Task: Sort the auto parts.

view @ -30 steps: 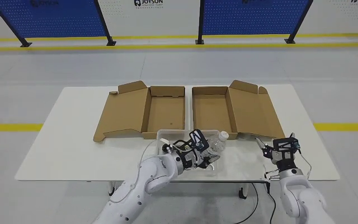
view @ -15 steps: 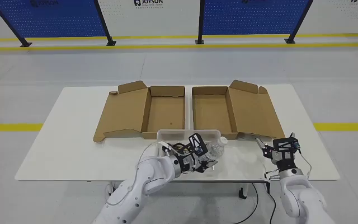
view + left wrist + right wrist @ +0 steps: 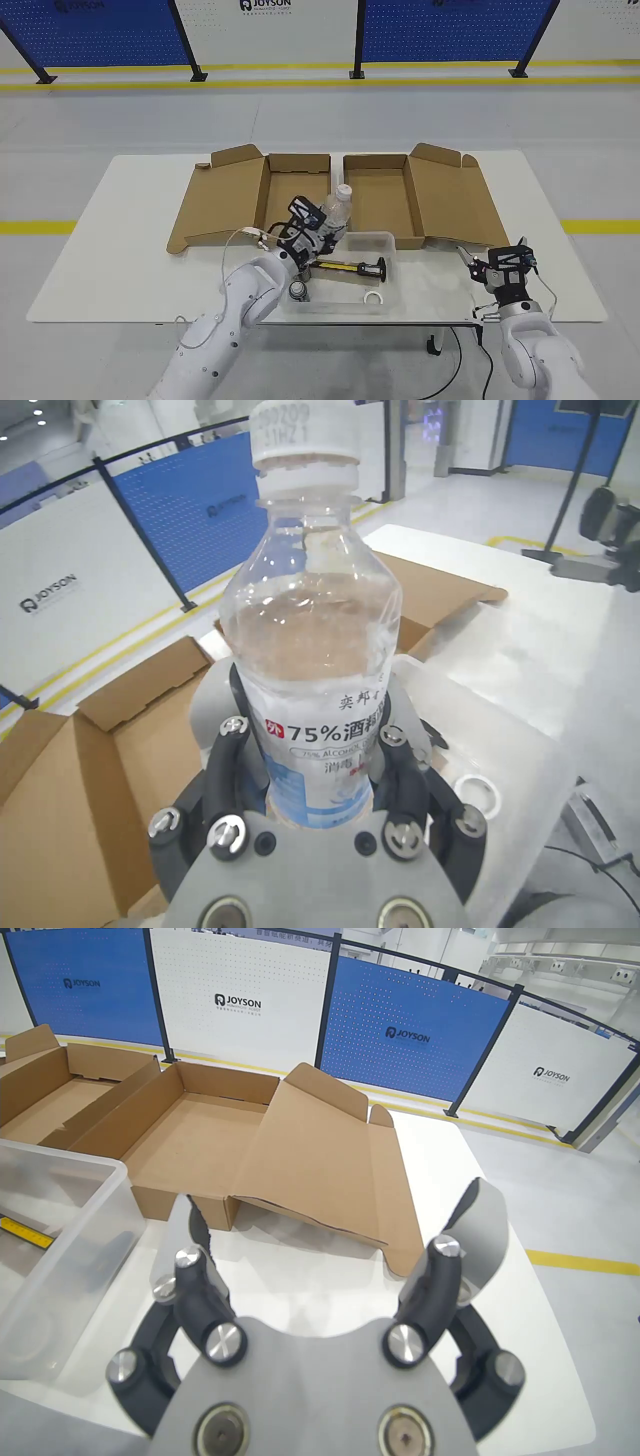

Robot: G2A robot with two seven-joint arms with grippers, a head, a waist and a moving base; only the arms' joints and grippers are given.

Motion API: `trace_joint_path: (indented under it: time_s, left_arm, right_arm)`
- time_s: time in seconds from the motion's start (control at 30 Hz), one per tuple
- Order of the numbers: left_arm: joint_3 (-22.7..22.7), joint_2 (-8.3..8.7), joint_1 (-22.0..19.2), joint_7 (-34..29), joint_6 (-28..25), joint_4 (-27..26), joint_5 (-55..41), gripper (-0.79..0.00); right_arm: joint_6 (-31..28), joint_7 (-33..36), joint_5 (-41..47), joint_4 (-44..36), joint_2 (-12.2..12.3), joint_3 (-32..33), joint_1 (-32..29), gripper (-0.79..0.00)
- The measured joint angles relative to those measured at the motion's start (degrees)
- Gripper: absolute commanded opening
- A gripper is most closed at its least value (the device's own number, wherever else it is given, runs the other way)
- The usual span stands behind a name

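Observation:
My left gripper (image 3: 318,226) is shut on a clear bottle (image 3: 337,207) with a white cap and holds it upright, above the gap between the left cardboard box (image 3: 297,197) and the clear plastic bin (image 3: 389,243). In the left wrist view the bottle (image 3: 312,635) stands between my left gripper's (image 3: 311,725) fingers, which press on its label. My right gripper (image 3: 497,266) rests open over the table's right front corner, with nothing in my right gripper (image 3: 335,1213).
The bin holds a yellow and black tool (image 3: 350,267), a white ring (image 3: 373,297) and a round metal part (image 3: 297,291). The right cardboard box (image 3: 378,203) lies open with its lid (image 3: 447,200) spread toward the table's right side.
The left arm has lifted the bottle out of the bin, turned it upright and carried it back and left toward the left box. The right arm has not moved.

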Motion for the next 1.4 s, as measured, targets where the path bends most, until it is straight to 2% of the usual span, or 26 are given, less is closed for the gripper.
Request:
trace_joint_path:
  time_s: [0.2, 0.67, 0.83, 1.1, 1.4]
  left_arm:
    - [0.38, -0.51, -2.32, 1.18, 4.54, 3.67, 2.03, -0.785]
    - [0.6, -0.7, -2.55, 1.6, 4.37, 5.19, 1.17, -0.785]
    - [-0.28, -0.96, -3.0, 3.7, 8.14, 7.3, 1.07, -0.785]
    - [-0.45, -1.94, -7.29, 8.03, 15.18, 15.17, 2.33, -0.785]
    - [1.7, -3.86, -12.76, 11.4, 17.74, 26.93, -1.02, -0.785]
  right_arm:
    - [0.0, 0.0, 0.0, 0.0, 0.0, 0.0, 0.0, 0.0]
    - [0.0, 0.0, 0.0, 0.0, 0.0, 0.0, 0.0, 0.0]
    - [0.0, 0.0, 0.0, 0.0, 0.0, 0.0, 0.0, 0.0]
    - [0.0, 0.0, 0.0, 0.0, 0.0, 0.0, 0.0, 0.0]
    - [0.0, 0.0, 0.0, 0.0, 0.0, 0.0, 0.0, 0.0]
